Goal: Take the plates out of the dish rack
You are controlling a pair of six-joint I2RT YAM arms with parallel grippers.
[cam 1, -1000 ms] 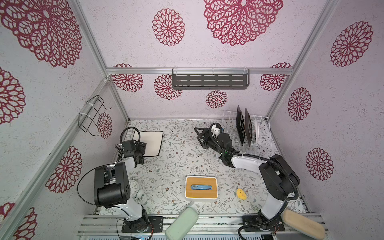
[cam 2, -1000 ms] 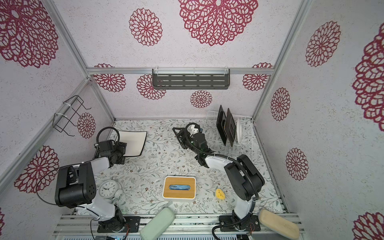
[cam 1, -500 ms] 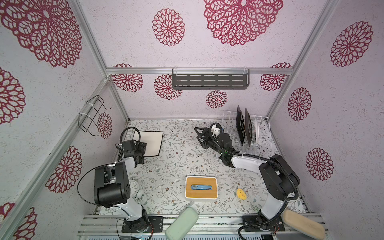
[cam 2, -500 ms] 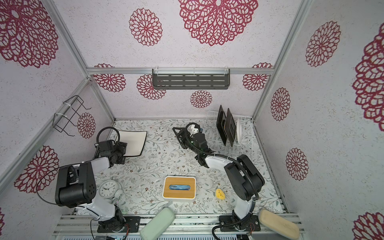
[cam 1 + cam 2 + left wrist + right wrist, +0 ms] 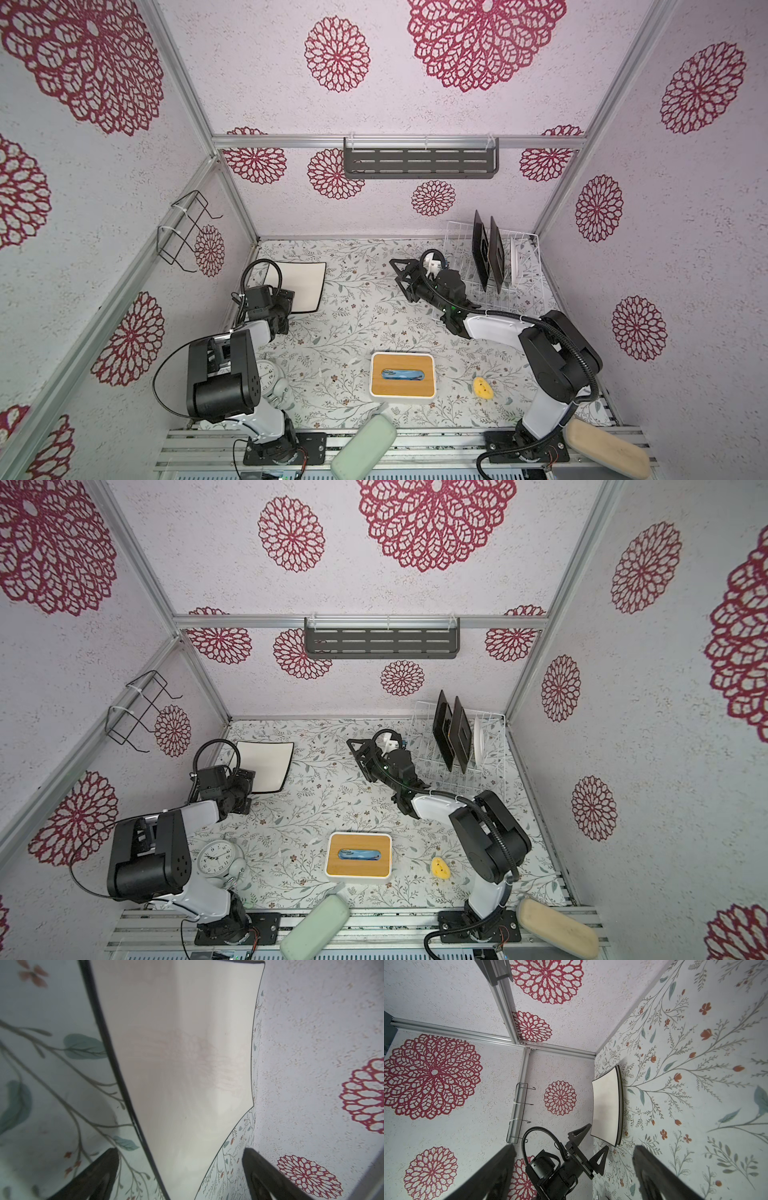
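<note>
Cream plate [image 5: 297,286] is lying on desk [image 5: 365,324]; two black plates [image 5: 481,249], one round plate [image 5: 515,259] are waiting in rack [image 5: 528,291]; left gripper [image 5: 286,300], right gripper [image 5: 401,280] are gaping empty.

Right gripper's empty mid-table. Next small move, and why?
Probably turn the right gripper toward the dish rack and line up on the nearest black square plate. Its jaws stand open and empty, pointing away from the rack, which holds that plate, a second black square plate and a round white plate on edge.
</note>
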